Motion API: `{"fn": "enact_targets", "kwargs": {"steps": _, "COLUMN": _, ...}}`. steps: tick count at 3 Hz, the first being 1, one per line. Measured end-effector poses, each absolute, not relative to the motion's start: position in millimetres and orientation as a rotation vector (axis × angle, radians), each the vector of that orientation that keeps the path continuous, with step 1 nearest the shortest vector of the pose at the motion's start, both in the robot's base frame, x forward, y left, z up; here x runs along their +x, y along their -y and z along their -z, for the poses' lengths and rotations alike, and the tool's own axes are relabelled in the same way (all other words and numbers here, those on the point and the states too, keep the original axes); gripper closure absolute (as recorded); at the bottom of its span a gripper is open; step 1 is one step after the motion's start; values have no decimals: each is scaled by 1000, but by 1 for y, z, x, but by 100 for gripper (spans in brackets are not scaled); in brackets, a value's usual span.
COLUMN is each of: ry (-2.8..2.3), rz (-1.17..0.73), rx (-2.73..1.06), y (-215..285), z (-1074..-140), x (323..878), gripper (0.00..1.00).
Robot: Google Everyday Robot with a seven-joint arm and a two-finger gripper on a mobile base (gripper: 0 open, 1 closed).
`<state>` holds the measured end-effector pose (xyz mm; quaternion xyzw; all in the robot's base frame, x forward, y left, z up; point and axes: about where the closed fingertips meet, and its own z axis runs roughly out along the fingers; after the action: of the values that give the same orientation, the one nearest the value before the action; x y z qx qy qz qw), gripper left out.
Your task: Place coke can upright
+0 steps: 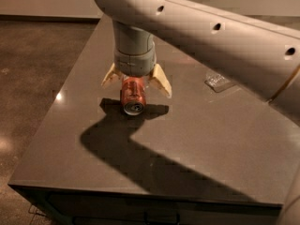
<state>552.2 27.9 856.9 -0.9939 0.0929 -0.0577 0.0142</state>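
Observation:
The coke can [132,96] is red-orange and lies on its side on the dark table [211,139], with its silver end facing the camera. My gripper [135,80] hangs straight down over the can's far end. It is open, with its tan fingers [161,81] splayed to either side of the can and not pressed against it. The grey wrist hides the can's far end.
A clear plastic bottle [218,82] lies on the table to the right, partly hidden behind my arm. The table's left edge is close to the can, and the front edge runs along the bottom. Dark floor lies to the left.

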Motion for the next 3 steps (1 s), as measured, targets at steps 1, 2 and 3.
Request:
{"fn": "enact_targets", "kwargs": {"steps": 1, "ry": -227, "rz": 153, "rx": -3123, "y": -27, "z": -852, "x": 550, "gripper": 18}}
{"fn": "enact_targets", "kwargs": {"steps": 2, "ry": -180, "rz": 141, "rx": -3138, "y": -27, "z": -851, "x": 547, "gripper": 41}}
{"fn": "enact_targets", "kwargs": {"steps": 3, "ry": -167, "rz": 118, "rx": -3142, "y": -27, "z": -854, "x": 545, "gripper": 65}}
